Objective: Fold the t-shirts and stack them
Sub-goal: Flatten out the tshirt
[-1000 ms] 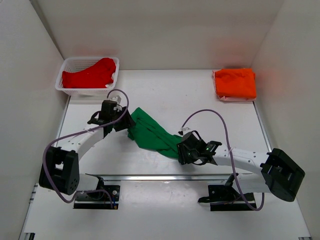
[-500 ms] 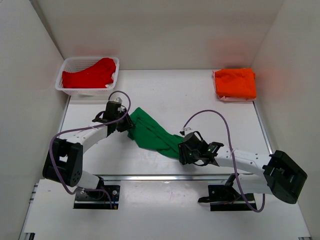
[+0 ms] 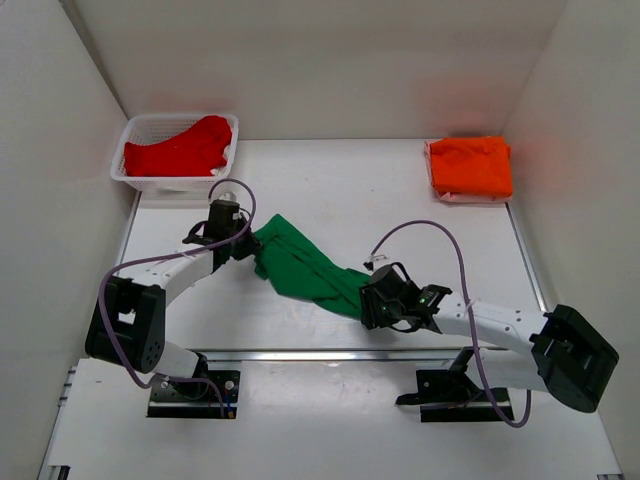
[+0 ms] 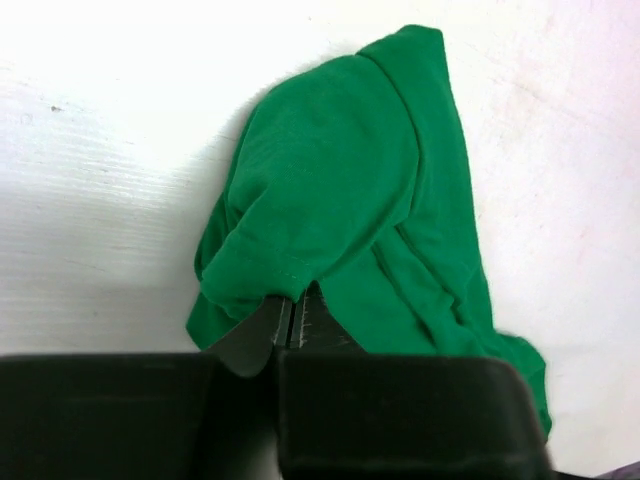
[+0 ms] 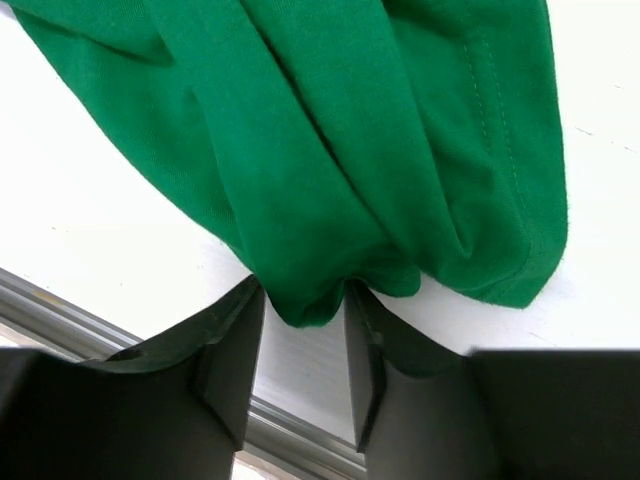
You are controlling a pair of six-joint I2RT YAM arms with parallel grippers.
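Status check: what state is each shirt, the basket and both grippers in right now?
green t-shirt: unfolded, bunched, gripped at its left end.
orange t-shirt: folded, far right corner.
basket: upright, far left corner.
red t-shirt: crumpled inside the basket.
left gripper: shut on green t-shirt.
right gripper: partly open around green t-shirt.

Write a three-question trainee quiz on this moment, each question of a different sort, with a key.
1. True or false: the orange t-shirt lies inside the white basket.
2. Which shirt does the left gripper hold? A: red. B: green. C: orange.
3. Fill in: the red t-shirt lies in the ____.

Key
1. False: it lies folded at the far right corner of the table.
2. B: the left gripper is shut on an end of the green t-shirt.
3. White basket.
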